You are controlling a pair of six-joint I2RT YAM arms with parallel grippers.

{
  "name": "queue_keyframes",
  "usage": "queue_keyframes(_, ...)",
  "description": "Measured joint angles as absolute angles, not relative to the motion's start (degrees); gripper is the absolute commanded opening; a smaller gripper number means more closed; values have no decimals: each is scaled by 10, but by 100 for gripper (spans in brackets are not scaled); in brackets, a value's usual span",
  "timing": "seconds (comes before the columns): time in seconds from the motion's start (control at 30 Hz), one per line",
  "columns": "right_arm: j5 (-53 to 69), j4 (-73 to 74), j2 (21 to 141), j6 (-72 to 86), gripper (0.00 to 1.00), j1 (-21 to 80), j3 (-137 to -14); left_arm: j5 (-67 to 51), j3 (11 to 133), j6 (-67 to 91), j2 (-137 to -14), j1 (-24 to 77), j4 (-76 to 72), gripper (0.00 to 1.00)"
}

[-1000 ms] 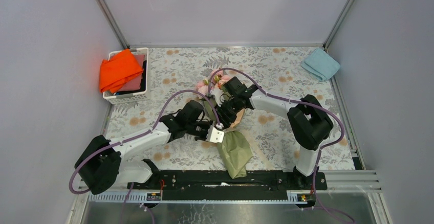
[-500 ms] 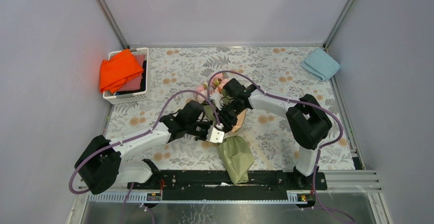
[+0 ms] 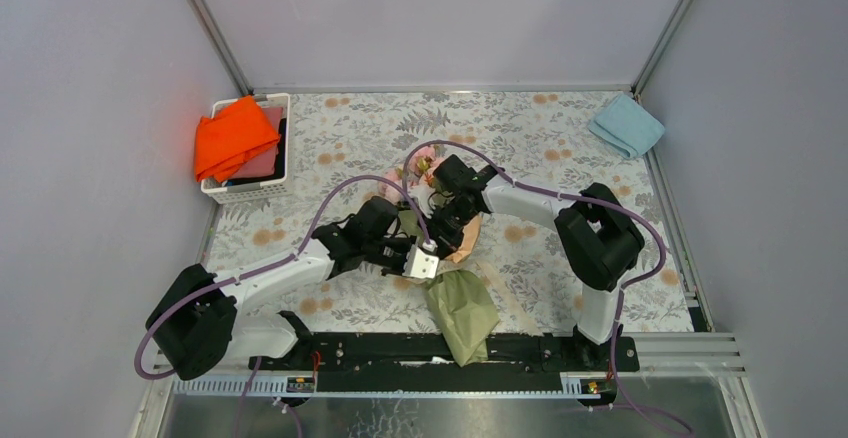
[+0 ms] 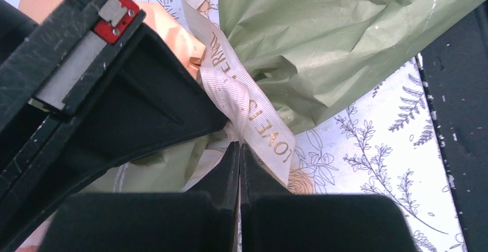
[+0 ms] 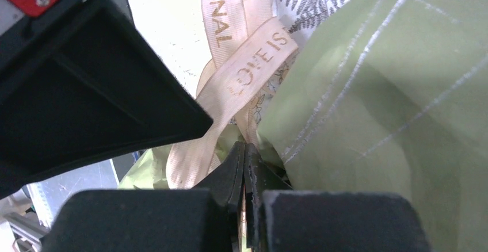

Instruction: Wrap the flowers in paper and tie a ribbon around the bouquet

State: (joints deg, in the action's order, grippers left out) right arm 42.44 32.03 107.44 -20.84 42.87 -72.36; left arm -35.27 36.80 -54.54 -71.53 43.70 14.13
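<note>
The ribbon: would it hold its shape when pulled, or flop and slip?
Probably floppy: the ribbon bends and crosses over itself in the right wrist view. Likely light: it drapes flat against the paper. Its sheen hints it could slip.

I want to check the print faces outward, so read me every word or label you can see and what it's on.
"LOVE IS": gold print on the ribbon, readable in both wrist views.
"ERNAL": on the same ribbon further along; the start of the word is cut off.
No other text shows; nothing is readable in the top view.
</note>
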Motion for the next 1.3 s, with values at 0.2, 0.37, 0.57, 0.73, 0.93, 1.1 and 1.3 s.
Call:
queue_keyframes(0.2,388,282,1066,-171,14,430,-724,-371,376,-488,-715,437,143,0)
queue_keyframes(0.37,389,261,1045,-167,25,430,-724,-399,385,-417,-716,438,140,0)
queue_keyframes(0.57,413,268,1044,-180,36,430,-724,-412,416,-398,-722,455,147,0)
queue_keyframes(0.73,431,296,1045,-207,41,430,-723,-398,415,-447,-730,493,197,0)
queue_keyframes(0.93,430,315,1048,-225,47,435,-722,-369,413,-497,-742,520,210,0)
queue_keyframes(1.1,430,323,1058,-234,51,446,-721,-354,404,-528,-743,521,212,0)
queue_keyframes(1.3,430,322,1063,-236,51,448,-718,-335,382,-553,-743,521,211,0)
